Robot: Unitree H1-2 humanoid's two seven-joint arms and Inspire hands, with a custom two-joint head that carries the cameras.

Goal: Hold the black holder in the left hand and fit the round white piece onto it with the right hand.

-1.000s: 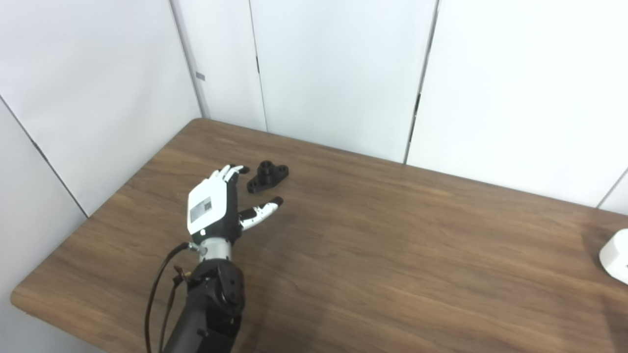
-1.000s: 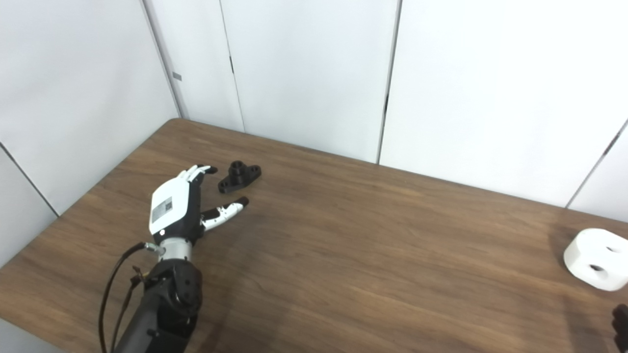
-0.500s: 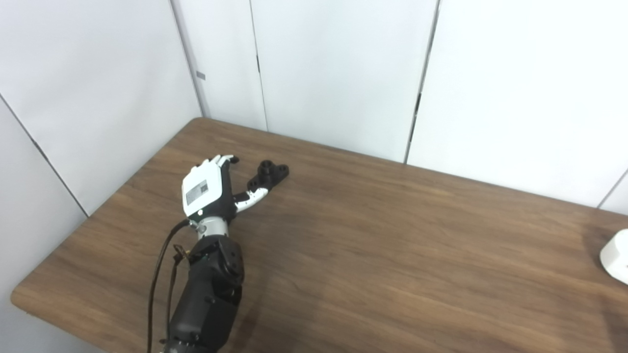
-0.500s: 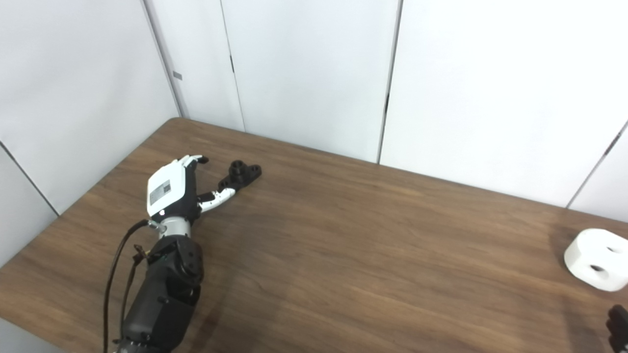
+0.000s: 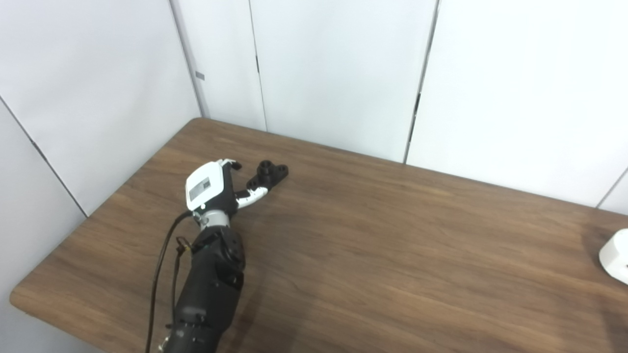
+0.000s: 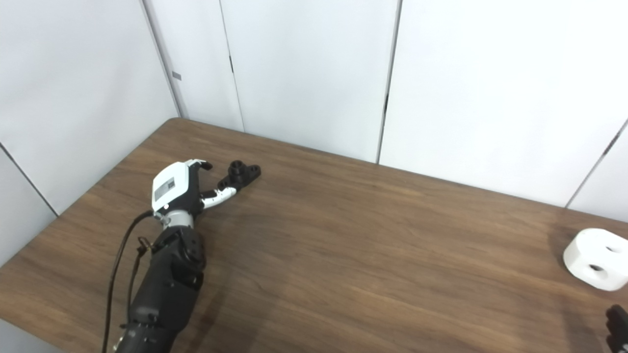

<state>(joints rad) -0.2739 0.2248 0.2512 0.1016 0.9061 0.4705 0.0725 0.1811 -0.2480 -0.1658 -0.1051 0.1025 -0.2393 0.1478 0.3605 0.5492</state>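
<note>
Left hand point(image 5: 211, 184) closing in on black holder point(image 5: 267, 175), nothing gripped yet.

Holder flat on table point(image 6: 343, 255) at 10 o'clock, thumb at its near end, fingers spread. Probably light, rigid plastic; best pinched across raised boss. Round white piece point(image 6: 595, 259) at 3 o'clock. Right hand point(image 6: 619, 326) barely visible, state unclear.
</note>
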